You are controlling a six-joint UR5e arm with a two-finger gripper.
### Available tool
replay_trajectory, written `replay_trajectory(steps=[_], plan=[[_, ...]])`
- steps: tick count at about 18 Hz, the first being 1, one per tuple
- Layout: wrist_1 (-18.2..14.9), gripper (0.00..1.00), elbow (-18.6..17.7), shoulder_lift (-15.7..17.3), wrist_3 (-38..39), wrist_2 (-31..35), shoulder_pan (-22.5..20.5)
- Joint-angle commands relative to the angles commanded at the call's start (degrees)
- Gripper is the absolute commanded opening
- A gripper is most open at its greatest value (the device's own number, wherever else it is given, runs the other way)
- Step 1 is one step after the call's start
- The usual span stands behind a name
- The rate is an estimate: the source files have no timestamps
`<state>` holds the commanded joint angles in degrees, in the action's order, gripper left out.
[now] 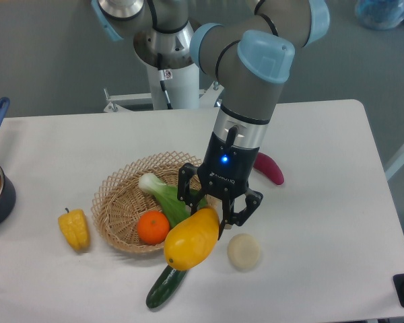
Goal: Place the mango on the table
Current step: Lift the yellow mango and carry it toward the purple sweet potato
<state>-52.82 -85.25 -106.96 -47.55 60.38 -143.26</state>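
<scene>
We see the end effector (214, 214) pinching the mango (191, 239) at its upper end, the fruit hanging tilted just below the fingers. It overlaps the wicker basket's (114, 195) front rim and the cucumber (165, 287). Inside the basket lie an orange (153, 227) and a leafy green (165, 195). A yellow pepper (75, 229) sits on the tabletop (323, 222) to one side.

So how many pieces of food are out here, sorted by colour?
Yellow: 2, the mango in the gripper and a bell pepper
Orange: 1, an orange in the basket
Green: 2, a leafy vegetable and a cucumber
Dark pink: 1, a long piece behind the arm
Pale cream: 1, a round piece
Total: 7
</scene>
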Motion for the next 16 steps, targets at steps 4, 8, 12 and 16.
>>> replay_trajectory(steps=[4, 8, 12, 16], plan=[[0.18, 0.45, -0.53, 0.17, -0.88, 0.18, -0.79], [0.09, 0.45, -0.88, 0.26, -2.36, 0.26, -2.28], [0.09, 0.45, -2.54, 0.7, -7.01, 0.26, -4.65], [-0.17, 0.45, -2.81, 0.53, -12.11, 0.44, -5.71]])
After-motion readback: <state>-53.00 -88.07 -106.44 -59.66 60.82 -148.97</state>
